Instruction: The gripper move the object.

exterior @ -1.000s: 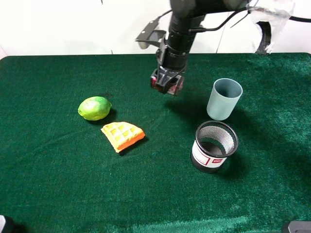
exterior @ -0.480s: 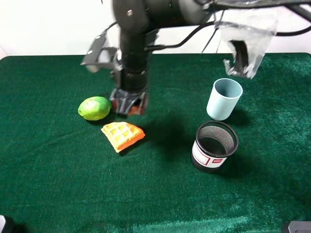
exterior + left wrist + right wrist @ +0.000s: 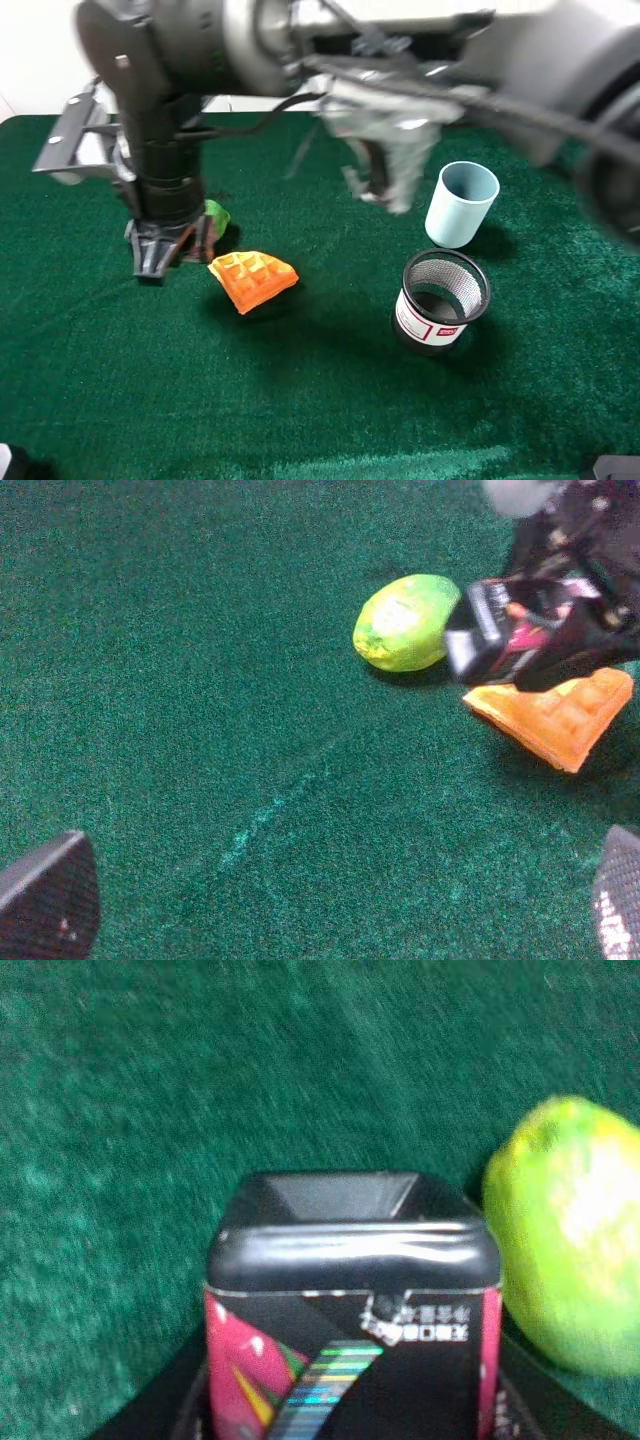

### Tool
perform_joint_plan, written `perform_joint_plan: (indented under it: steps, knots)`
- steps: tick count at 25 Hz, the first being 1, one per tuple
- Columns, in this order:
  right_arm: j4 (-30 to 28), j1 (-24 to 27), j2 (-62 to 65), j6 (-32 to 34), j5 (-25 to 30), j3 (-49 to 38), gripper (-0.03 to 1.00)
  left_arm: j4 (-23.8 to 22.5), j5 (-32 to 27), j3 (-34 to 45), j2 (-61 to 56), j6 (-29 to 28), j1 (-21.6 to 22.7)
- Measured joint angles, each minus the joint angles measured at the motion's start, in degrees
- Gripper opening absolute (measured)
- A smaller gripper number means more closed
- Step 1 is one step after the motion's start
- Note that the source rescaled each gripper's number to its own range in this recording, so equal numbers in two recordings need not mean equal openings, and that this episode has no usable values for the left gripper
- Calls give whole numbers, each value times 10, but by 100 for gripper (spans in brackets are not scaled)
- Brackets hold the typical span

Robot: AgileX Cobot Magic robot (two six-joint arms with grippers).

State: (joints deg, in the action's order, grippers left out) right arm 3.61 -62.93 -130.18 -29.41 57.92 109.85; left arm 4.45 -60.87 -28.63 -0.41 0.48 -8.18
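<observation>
Item: my right gripper (image 3: 165,252), jaws clamped on the object (image 3: 350,1290).
Location: left side, low over the green cloth (image 3: 330,400), just beside the lime (image 3: 405,622); waffle wedge (image 3: 252,280) near.
Risk: lowering here could set the lime rolling, or land the box on the wedge.

box (image 3: 350,1300) in claw (image 3: 170,250), beside lime (image 3: 404,622), waffle (image 3: 252,280) right

Lime (image 3: 215,213) mostly hidden behind right gripper (image 3: 170,255). Arm (image 3: 160,110) motion-blurred. Box (image 3: 350,1300) cut off by right wrist view's edge.
</observation>
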Motion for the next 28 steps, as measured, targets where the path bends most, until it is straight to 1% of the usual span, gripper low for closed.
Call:
perform_joint_plan:
  steps: [4, 6, 11, 17, 28]
  knots:
    - [2, -16, -61, 2, 44, 92, 0, 0, 0, 0, 0, 0, 0]
    - [12, -22, -86, 2, 60, 136, 0, 0, 0, 0, 0, 0, 0]
    - [35, -43, -137, 2, 77, 208, 0, 0, 0, 0, 0, 0, 0]
    - [39, -73, -167, 2, 79, 233, 0, 0, 0, 0, 0, 0, 0]
    - [40, -91, -210, 1, 52, 233, 0, 0, 0, 0, 0, 0, 0]
